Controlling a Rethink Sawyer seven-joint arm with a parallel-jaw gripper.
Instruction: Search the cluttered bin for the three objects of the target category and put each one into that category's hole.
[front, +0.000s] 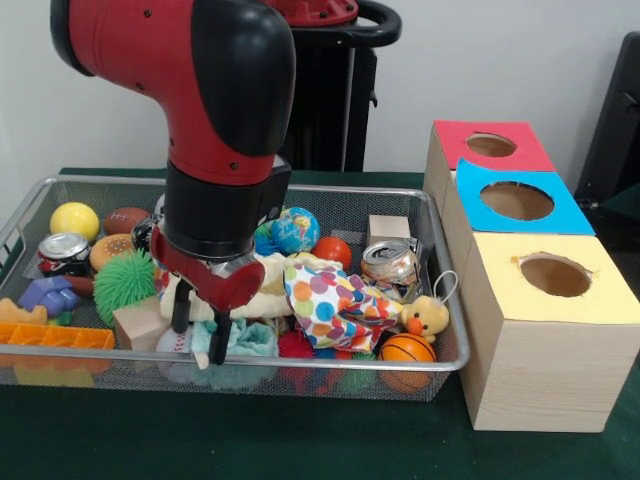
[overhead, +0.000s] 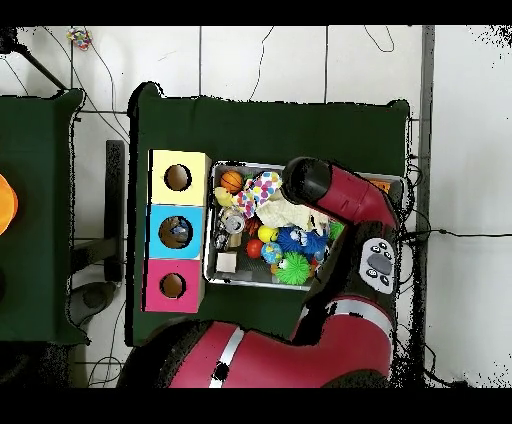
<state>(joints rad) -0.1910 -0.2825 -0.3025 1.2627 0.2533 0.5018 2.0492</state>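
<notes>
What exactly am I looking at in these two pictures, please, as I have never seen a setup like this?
This is a robot arm, red and black, bolted to a pedestal at a table with a dark green cloth. One picture is taken from across the table, facing the robot; the other looks straight down from above. The gripper reaches down into a wide wire-mesh basket crammed with toys, balls, cans and cloth; its dark fingers stand fully apart and hold nothing that I can see. Beside the basket stand three wooden boxes, each with a round hole in a coloured top: the red-topped box, the blue-topped box and the yellow-topped box. The overhead view shows them in the same row.
</notes>
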